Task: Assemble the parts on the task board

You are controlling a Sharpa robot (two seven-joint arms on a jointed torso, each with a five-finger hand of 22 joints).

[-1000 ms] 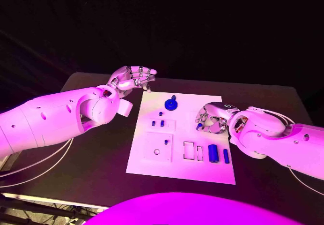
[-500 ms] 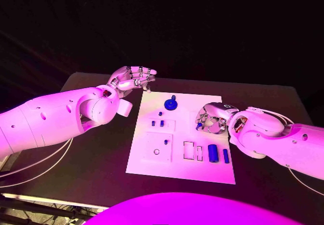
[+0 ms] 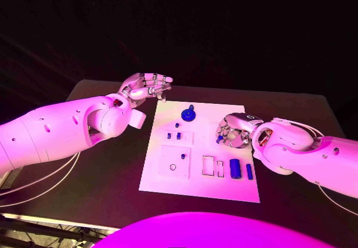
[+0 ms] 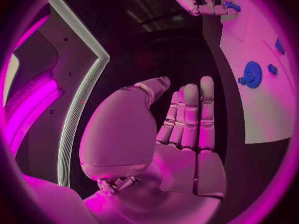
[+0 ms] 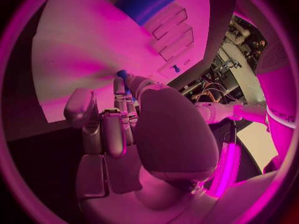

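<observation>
Risk, small part: the right hand (image 3: 233,135) pinches a small blue part (image 3: 220,139) at its fingertips over the right half of the task board (image 3: 165,181); the hold looks slight, so a tilt or a bump on the board could let the part slip or turn out of line.
Risk, seating: the palm hides much of the part from above, so the match to its slot may be hard to judge, and a skewed entry could jam.
Risk, neighbours: the blue cylinder (image 3: 235,169) and the thin blue bar (image 3: 249,171) lie loose near the board's near right corner, close to the right forearm; a sweep could knock them.
Left hand: the left hand (image 3: 148,85) hovers off the board's far left corner, fingers loosely curled, holding nothing.
Board: white, flat, with rectangular recesses and a round hole towards the near left.
Other parts: a blue gear-like disc (image 3: 189,114) near the far edge; small blue pegs (image 3: 174,136) left of centre.
</observation>
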